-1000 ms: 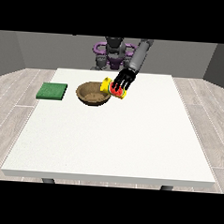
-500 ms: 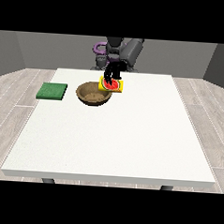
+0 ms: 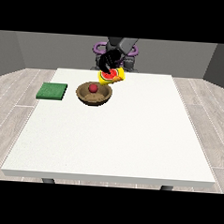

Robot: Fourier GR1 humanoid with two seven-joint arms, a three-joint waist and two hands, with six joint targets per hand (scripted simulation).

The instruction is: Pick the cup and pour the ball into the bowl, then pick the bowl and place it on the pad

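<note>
Cup (image 3: 112,76), gripped by the hand (image 3: 109,61), is tipped over the bowl (image 3: 94,94); ball (image 3: 93,88) seemingly inside. Right it gently before releasing.

A black hand (image 3: 109,62) grips a yellow cup (image 3: 112,76) tipped steeply, its red outside picture facing the camera, just above the rim of a brown bowl (image 3: 94,94) at the bowl's one o'clock. A red ball (image 3: 93,88) lies inside the bowl. A green pad (image 3: 52,91) lies flat on the white table (image 3: 112,137), apart from the bowl at its nine o'clock.
</note>
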